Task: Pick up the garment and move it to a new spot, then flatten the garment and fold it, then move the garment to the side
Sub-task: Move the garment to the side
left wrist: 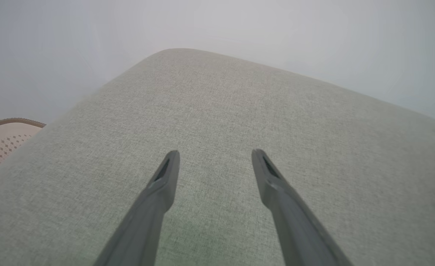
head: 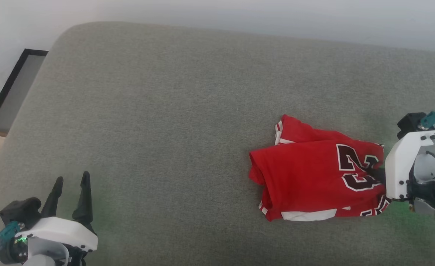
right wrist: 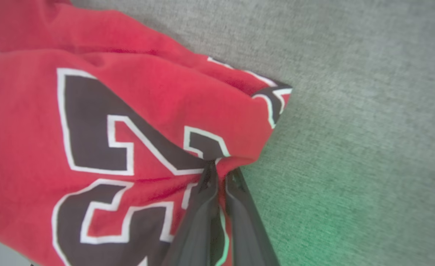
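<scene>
**Right hand pinches the jersey's edge; the lift is yet to come**

Head view: the garment point(head: 313, 177) lies in a loose, doubled-over bundle on the right part of the grey cushion point(head: 165, 111), its dark number facing up and white trim along its near edge. The right hand point(head: 377, 174) meets the bundle's right edge beside the number, though the white wrist housing hides how its fingers stand. The left hand point(head: 72, 176) sits at the lower left, well apart from the cloth, with its fingers spread. A dark-framed panel point(head: 14, 88) leans against the wall beyond the cushion's left side.

Left wrist view: the left hand point(left wrist: 214, 153) is spread wide and empty, with bare cushion between and beyond its fingers. A pale perforated object point(left wrist: 3, 136) peeks in at the left edge. No red cloth appears here, so this arm looks idle.

Right wrist view: this settles what the head view cannot. The right hand point(right wrist: 221, 173) is drawn narrow on a fold of red fabric right at the edge of the number, and the cloth puckers toward the fingertips. A green glow falls on the cushion beside them.

My reading is that a pick-up is in hand: the grip is made, and the bundle rests on the cushion. Whether this is the first carry or the last move aside I cannot tell; the shape is compact but not neat. The next move calls for a steady lift, since a single pinch at one edge will likely let the rest hang and unfold.
</scene>
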Available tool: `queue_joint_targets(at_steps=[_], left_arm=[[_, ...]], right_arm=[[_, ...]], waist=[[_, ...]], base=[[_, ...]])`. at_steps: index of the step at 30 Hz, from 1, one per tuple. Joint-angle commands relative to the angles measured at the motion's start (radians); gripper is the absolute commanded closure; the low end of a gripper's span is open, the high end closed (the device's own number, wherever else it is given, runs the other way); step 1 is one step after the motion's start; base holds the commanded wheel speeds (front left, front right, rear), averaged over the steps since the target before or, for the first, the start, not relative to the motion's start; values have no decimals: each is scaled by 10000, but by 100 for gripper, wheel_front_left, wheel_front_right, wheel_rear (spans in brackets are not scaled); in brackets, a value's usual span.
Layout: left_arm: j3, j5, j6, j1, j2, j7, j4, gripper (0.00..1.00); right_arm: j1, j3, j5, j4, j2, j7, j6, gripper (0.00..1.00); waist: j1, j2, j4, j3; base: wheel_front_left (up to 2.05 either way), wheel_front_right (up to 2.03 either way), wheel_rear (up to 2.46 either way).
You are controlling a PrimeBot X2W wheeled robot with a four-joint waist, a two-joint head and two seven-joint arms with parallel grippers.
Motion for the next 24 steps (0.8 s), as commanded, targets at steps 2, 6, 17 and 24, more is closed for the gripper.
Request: queue_joint_targets(at_steps=[2, 6, 17, 24], left_arm=[[46, 102, -47, -263, -17, -40, 16, 0], [49, 177, -94, -460, 25, -40, 10, 0], [-246, 325, -142, -1099, 61, -39, -94, 0], [-511, 416, -145, -1710, 129, -39, -201, 0]], right_arm=[[-32, -197, -140, -134, -8, 42, -1, 100], [-254, -636, -389, -421, -231, 148, -1, 100], [-963, -1571, -881, -506, -903, 85, 1, 100], [-1695, -1986, -1195, -175, -1537, -582, 1, 100]], waist=[[0, 0, -109, 62], [0, 0, -345, 197], [0, 0, -1124, 613], [0, 0, -1786, 1000]], base=[[0, 0, 0], [0, 0, 0], [0, 0, 0], [0, 0, 0]])
